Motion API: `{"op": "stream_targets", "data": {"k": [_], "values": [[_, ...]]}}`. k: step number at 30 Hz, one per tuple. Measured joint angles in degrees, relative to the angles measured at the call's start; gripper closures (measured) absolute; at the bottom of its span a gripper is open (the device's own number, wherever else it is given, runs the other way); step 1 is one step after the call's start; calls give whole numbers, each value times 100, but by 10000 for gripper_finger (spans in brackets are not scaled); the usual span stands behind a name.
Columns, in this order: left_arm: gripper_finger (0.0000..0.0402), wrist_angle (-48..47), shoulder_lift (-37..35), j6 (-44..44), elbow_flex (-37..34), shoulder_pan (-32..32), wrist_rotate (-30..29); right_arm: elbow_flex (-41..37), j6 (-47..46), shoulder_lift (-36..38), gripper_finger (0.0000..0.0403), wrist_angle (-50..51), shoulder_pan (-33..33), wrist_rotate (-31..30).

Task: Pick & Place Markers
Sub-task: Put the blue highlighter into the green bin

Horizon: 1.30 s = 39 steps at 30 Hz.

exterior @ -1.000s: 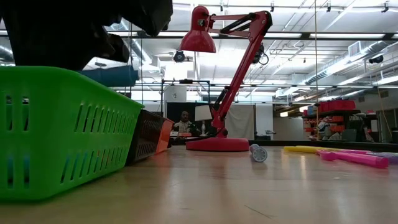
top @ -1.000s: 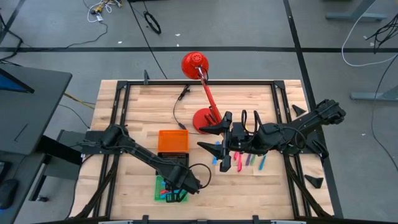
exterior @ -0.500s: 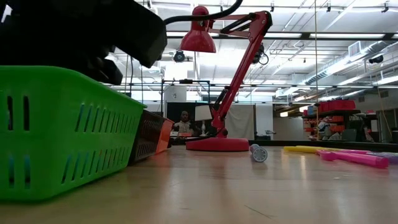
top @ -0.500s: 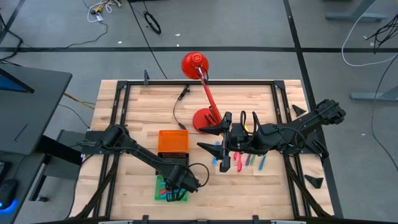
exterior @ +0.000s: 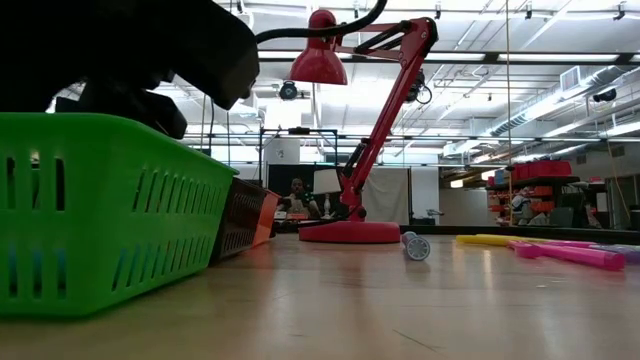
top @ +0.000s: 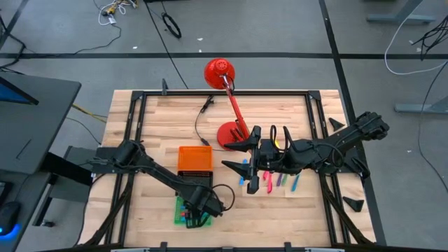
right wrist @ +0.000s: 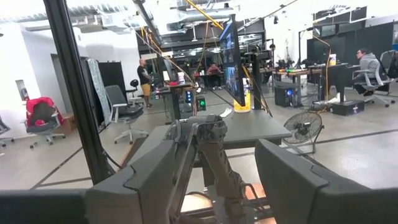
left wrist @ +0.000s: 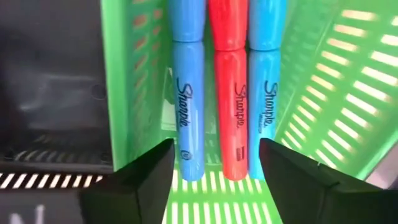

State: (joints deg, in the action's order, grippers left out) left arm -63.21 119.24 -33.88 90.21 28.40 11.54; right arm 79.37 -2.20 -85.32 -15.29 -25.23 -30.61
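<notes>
Three markers, blue (left wrist: 186,93), red (left wrist: 231,87) and blue (left wrist: 264,87), lie side by side on the floor of the green tray (top: 183,211). My left gripper (left wrist: 214,180) hangs open just above them, one finger on each side of the row and touching none. Several more markers (top: 269,182) lie on the wood right of the middle; in the low view they show as the markers (exterior: 560,250) at the right. My right gripper (top: 234,155) hovers open above them, its fingers pointing toward the table's left edge.
An orange tray (top: 194,159) and a black tray (top: 198,183) stand in a row behind the green one. A red desk lamp (top: 225,77) stands on its base (top: 233,133) at the far middle, close to the right gripper. A black cable (top: 199,122) lies beside it.
My left gripper has opened above the green tray and shifted a little over it. The right arm and the markers on the table have kept still.
</notes>
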Motion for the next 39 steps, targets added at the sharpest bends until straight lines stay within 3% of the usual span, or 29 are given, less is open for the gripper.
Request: {"op": "stream_targets", "data": {"k": [8, 17, 21, 35, 39], "values": [[149, -63, -185, 259, 0, 0, 93, 0, 9, 2, 174, 4, 1, 0], [158, 191, -1158, 117, 2, 202, -768, 0, 7, 1, 174, 11, 0, 1], [159, 579, -1577, 156, 4, 426, -1673, 0, -59, 0, 174, 22, -16, 2], [159, 724, -2307, -282, 7, 1425, -6237, 2, -183, 0, 174, 686, -316, 13], [159, 733, -2347, -625, 7, 1504, -6880, 2, -185, 0, 174, 770, -337, 11]]}}
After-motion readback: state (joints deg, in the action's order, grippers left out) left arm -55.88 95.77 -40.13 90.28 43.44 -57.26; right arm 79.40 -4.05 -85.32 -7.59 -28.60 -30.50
